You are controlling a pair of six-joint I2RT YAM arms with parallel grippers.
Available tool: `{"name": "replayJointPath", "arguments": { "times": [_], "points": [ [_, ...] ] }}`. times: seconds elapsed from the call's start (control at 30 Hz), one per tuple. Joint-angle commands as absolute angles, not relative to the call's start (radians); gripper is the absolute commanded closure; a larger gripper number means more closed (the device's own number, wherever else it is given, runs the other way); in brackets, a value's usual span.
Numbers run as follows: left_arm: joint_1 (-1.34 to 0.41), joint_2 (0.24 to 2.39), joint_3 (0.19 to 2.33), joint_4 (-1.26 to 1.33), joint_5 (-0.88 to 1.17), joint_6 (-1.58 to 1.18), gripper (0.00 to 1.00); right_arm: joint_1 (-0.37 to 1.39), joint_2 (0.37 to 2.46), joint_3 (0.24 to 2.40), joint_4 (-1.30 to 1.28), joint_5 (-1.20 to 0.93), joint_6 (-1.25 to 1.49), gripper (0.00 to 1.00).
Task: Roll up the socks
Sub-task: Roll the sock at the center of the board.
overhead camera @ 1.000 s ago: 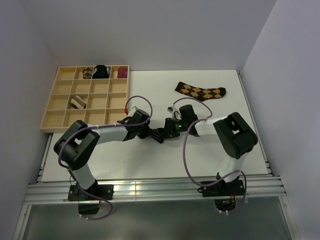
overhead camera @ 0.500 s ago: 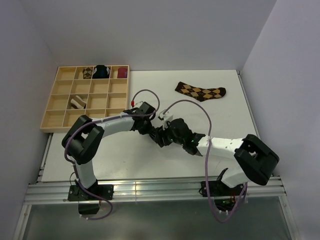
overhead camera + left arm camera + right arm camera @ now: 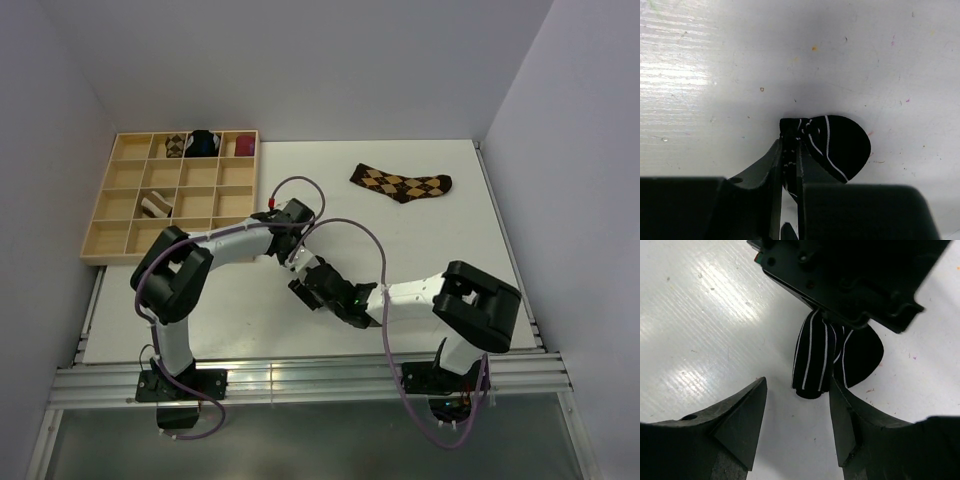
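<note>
Left gripper (image 3: 790,152) pressed nearly together, pinching a fold of the short black sock (image 3: 835,142). The sock has thin white stripes and is bunched on the counter (image 3: 500,220), mid-width and nearer the near edge.

Right gripper (image 3: 797,410) spread, with the sock's end between its fingertips; cannot tell whether they touch it.

Argyle sock (image 3: 400,183) flat by the far edge.

Brown-and-cream striped sock (image 3: 155,205) in a compartment of the wooden tray (image 3: 110,250), far-left corner.

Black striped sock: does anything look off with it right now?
Yes, slightly. The black striped sock is only partly rolled. The left fingers pinch the rolled end, while a rounded flap sticks out sideways from it. The right fingers stand open on either side of it.
</note>
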State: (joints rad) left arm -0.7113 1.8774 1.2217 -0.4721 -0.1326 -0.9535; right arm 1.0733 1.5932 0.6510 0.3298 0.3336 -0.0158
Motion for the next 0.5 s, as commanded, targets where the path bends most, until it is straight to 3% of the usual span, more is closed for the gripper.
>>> {"name": "replayJointPath", "arguments": {
  "times": [0.0,0.33,0.43,0.47],
  "points": [
    [-0.710,1.908,1.232,-0.538,-0.121,-0.917,0.97,1.100,1.631,0.707,0.380,0.446,-0.069,0.40],
    [-0.710,1.905,1.218,-0.523,-0.097,-0.919,0.97,1.132,1.765,0.775,0.374,0.526,-0.112,0.49],
    [-0.710,1.904,1.212,-0.509,-0.081,-0.925,0.96,1.132,1.785,0.785,0.351,0.535,-0.106,0.66],
    [-0.710,1.901,1.209,-0.506,-0.081,-0.928,0.95,1.132,1.787,0.785,0.347,0.532,-0.103,0.79]
  ]
}}
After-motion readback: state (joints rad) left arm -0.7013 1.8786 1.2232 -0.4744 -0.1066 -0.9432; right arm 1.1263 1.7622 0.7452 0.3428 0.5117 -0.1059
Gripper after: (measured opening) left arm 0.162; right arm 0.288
